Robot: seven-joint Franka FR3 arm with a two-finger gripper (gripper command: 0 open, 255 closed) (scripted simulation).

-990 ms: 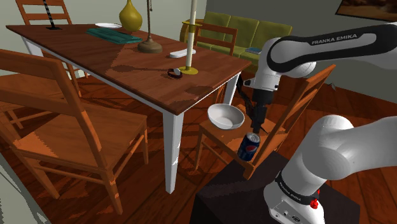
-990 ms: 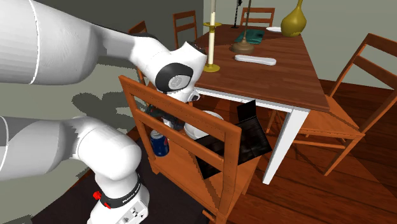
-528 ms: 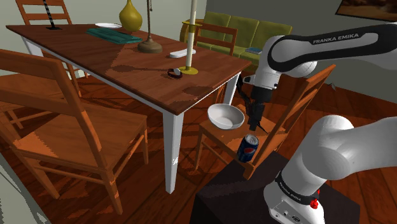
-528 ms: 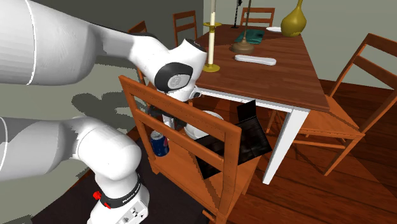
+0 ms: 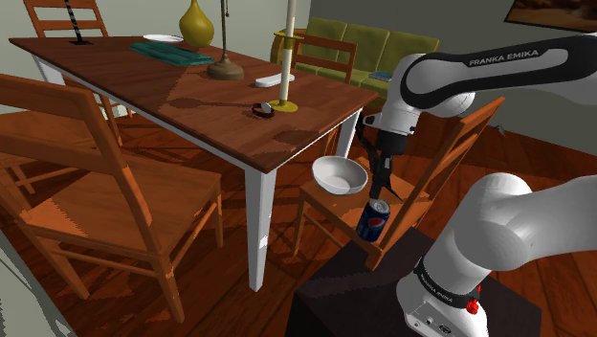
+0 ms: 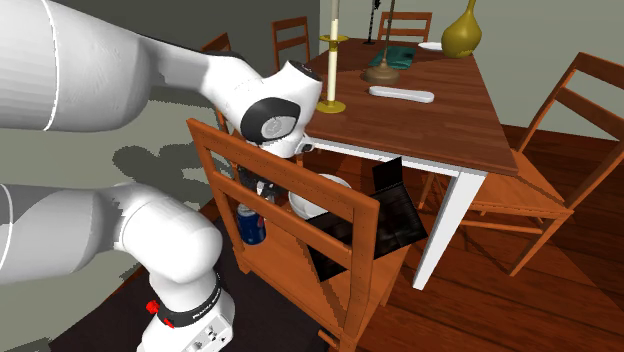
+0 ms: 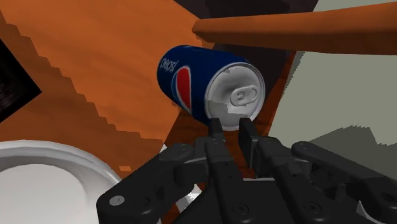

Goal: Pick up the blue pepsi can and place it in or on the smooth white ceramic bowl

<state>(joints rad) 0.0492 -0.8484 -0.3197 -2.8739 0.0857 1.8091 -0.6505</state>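
The blue Pepsi can (image 5: 374, 221) stands upright on the wooden chair seat (image 5: 325, 206), near the corner closest to the stand. In the wrist view its silver top (image 7: 236, 95) faces the hand. My black gripper (image 7: 230, 130) hangs just above the can (image 7: 191, 79) without touching it. Its fingers (image 7: 216, 132) are drawn almost together with nothing between them. The white bowl (image 5: 340, 174) rests on the same seat, beside the can on the table side. The bowl's rim (image 7: 38, 167) also shows beside the hand. In the second exterior view the can (image 6: 250, 226) shows behind the chair's back.
The chair's backrest (image 5: 450, 163) rises close beside the arm, and its top rail (image 7: 299, 28) passes just beyond the can. A long wooden table (image 5: 172, 86) with a candlestick (image 5: 284, 96), a vase and a lamp stands past the bowl. Another chair (image 5: 105, 191) stands at the shoulder view's left.
The hand has lifted slightly above the can and the fingers have drawn together. Can and bowl have not moved.
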